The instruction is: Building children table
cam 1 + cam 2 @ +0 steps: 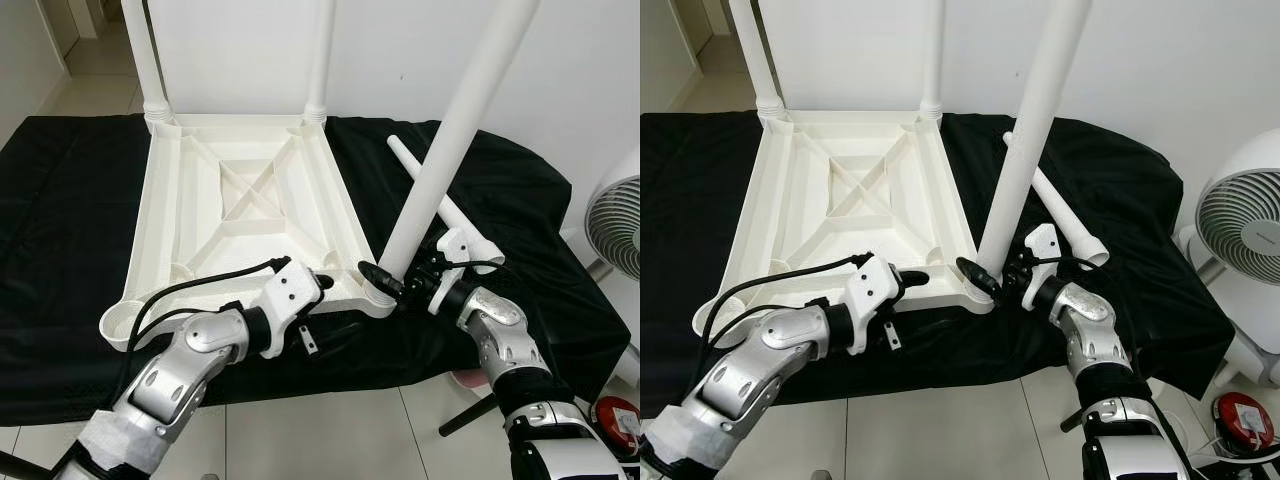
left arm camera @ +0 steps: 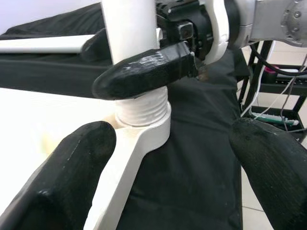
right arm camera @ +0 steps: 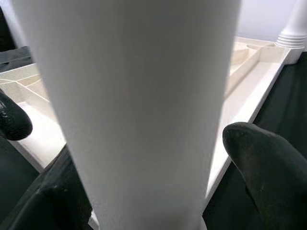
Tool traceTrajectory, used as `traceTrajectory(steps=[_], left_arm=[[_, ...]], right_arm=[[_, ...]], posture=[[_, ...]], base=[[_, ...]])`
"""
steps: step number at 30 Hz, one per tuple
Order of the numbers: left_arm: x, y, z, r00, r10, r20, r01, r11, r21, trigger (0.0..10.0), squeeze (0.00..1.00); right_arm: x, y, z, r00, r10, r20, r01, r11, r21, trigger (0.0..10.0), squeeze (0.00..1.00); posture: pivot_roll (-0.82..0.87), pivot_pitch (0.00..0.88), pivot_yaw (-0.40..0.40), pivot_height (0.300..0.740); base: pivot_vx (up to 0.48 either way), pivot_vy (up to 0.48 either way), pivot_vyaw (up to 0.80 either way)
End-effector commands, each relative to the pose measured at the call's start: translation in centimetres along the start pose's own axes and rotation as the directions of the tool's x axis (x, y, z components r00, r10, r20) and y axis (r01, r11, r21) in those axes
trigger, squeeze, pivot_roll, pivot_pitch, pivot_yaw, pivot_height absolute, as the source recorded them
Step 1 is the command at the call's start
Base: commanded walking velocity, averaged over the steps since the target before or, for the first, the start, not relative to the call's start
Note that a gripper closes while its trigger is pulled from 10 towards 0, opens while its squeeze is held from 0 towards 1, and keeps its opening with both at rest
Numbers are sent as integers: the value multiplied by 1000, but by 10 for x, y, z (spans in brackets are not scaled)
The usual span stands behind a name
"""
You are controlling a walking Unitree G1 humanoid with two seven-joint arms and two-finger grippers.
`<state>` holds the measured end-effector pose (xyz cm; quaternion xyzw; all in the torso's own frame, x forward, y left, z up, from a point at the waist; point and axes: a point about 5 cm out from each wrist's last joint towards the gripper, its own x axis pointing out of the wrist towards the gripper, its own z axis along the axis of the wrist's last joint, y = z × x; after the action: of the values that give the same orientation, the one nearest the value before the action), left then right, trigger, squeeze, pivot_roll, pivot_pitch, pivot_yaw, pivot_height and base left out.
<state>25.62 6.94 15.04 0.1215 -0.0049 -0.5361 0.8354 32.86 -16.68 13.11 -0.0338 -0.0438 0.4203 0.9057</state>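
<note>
White walls and pale floor tiles behind, and a low bench covered in a black cloth takes up most of the scene. Going left to right:

Lying upside down on the cloth is the white plastic children's tabletop with a ribbed X-braced underside. Two white plastic legs are already standing up out of its two far corner sockets. The near-left socket looks empty.

The left claw sits low at the near edge of the tabletop, just left of the near-right corner. Its fingers are spread apart with nothing between them, hovering either side of that corner rather than gripping it.

Then the action: a third long white tube leg is planted in the near-right corner socket, leaning off to the right, not straight. In the left wrist view you can see its ribbed threaded end still exposed above the socket, so I'd say it's not fully seated. The right claw is open around that leg right at its base.

Further right a fourth white leg lies loose on the cloth, and a white floor fan stands off the bench at far right.

So we're on leg three. The next move probably needs straightening the leg, then twisting it down, with the left claw steadying the corner.
</note>
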Motion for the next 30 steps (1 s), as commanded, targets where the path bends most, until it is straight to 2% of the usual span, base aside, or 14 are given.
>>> traceTrajectory(steps=[1, 7, 8, 10, 11, 12, 13, 17, 18, 19, 20, 22, 23, 30], left_arm=[[2, -4, -4, 998, -63, -18, 64, 998, 18, 10000, 0], [7, -11, -1, 997, -72, 0, 72, 997, 7, 10000, 0], [7, -12, -1, 997, -74, 3, 74, 997, 6, 10000, 0], [7, -12, -1, 997, -74, 3, 74, 997, 6, 10000, 0], [8, -12, 0, 997, -75, 7, 75, 997, 5, 10000, 0], [8, -12, 0, 997, -75, 7, 75, 997, 5, 10000, 0], [9, -12, 0, 997, -74, 11, 74, 997, 3, 10000, 0], [14, -12, 1, 997, -68, 24, 68, 998, 1, 10000, 0], [15, -12, 1, 997, -67, 27, 67, 998, 1, 10000, 0], [15, -12, 1, 997, -67, 27, 67, 998, 1, 10000, 0], [16, -12, 2, 997, -67, 29, 67, 998, 2, 10000, 0], [17, -12, 2, 997, -67, 31, 67, 998, 3, 10000, 0], [18, -12, 2, 997, -67, 33, 67, 998, 4, 10000, 0], [19, -11, 3, 997, -64, 40, 64, 998, 9, 10000, 0]], right_arm=[[-2, 1, -2, 1000, 18, -15, -18, 1000, 4, 10000, 0], [-4, -11, 3, 999, 7, -34, -8, 1000, -24, 9294, 0], [-5, -12, 1, 999, 7, -44, -8, 1000, -21, 4588, 0], [-5, -12, 1, 999, 7, -44, -8, 1000, -21, 4588, 0], [-6, -11, -1, 999, 9, -52, -10, 1000, -14, 1686, 0], [-6, -11, -1, 999, 9, -52, -10, 1000, -14, 1686, 0], [-7, -11, -4, 998, 10, -58, -10, 1000, -8, 0, 0], [-9, -7, -11, 997, 18, -80, -17, 1000, 7, 0, 0], [-9, -6, -13, 996, 12, -93, -11, 1000, 15, 1686, 0], [-9, -6, -13, 996, 12, -93, -11, 1000, 15, 1686, 0], [-10, -5, -16, 995, 6, -103, -4, 1000, 20, 8314, 0], [-10, -5, -17, 994, 2, -110, 0, 1000, 24, 8314, 0], [-10, -4, -19, 993, -10, -119, 13, 1000, 25, 10000, 0], [-4, -3, -21, 981, -154, -119, 159, 987, 32, 10000, 0]], posture=[[-95, 0, -41, 740], [-88, 0, -40, 740], [-87, 0, -40, 740], [-87, 0, -40, 740], [-85, 0, -40, 740], [-85, 0, -40, 740], [-85, 0, -40, 740], [-88, 0, -38, 740], [-89, 0, -37, 740], [-89, 0, -37, 740], [-90, 0, -36, 740], [-90, 0, -36, 740], [-89, 0, -37, 740], [-88, 0, -46, 740]], base=[[0, 0, 0], [0, 0, 0], [0, 0, 0], [0, 0, 0], [0, 0, 0], [0, 0, 0], [0, 0, 0], [0, 0, 0], [0, 0, 0], [0, 0, 0], [0, 0, 0], [0, 0, 0], [0, 0, 0], [0, 0, 0]])
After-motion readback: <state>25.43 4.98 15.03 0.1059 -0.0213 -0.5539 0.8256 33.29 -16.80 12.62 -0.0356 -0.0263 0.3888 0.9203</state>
